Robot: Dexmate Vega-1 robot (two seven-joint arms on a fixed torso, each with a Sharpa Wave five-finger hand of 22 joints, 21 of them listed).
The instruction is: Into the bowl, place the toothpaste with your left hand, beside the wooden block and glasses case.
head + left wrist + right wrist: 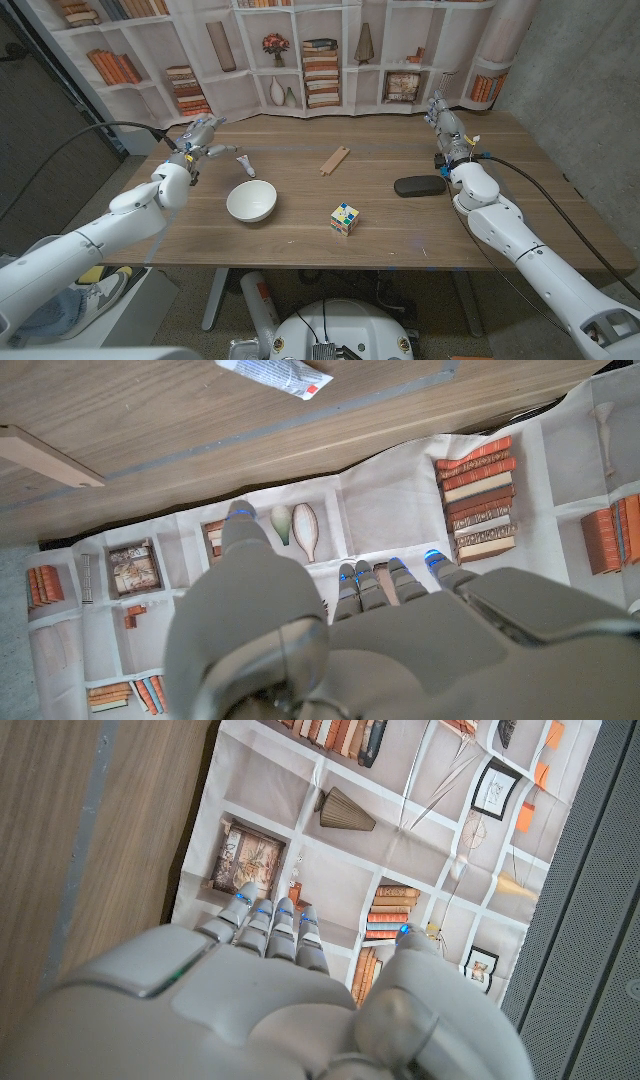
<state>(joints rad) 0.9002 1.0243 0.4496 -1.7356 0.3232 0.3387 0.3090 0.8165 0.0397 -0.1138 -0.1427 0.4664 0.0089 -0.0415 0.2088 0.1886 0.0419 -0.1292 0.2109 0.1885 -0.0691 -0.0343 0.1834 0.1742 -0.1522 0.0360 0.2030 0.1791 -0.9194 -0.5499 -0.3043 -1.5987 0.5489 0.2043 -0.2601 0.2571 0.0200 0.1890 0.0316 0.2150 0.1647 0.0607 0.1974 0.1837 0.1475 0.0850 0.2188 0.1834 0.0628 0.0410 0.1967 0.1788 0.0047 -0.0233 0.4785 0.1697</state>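
- Wooden tabletop [300,240] runs across the scene, backed by a curtain printed with bookshelves [330,50].
- Nearest the robot on the tabletop, a small cube with coloured squares [346,218] sits right of the middle.
- Just left of it and slightly farther back stands the white bowl [251,201], upright, with nothing visible inside.
- Right of the cube, near the right arm, lies the dark glasses case [419,185], flat on the wood.
- Farther back, near the middle, the wooden block [335,159] lies as a thin strip, well apart from the bowl.
- At the far left, the toothpaste [243,163] lies on the tabletop beyond the bowl, close to the left hand's fingers [215,150]; whether they touch it cannot be told.
- In the left wrist view the toothpaste [273,375] lies on the wood, well clear of the fingertips [240,510].
- Left hand [200,135] hovers over the far left of the tabletop with its fingers spread, holding nothing.
- Right hand [445,125] is raised at the far right edge, fingers extended side by side and gripping nothing.
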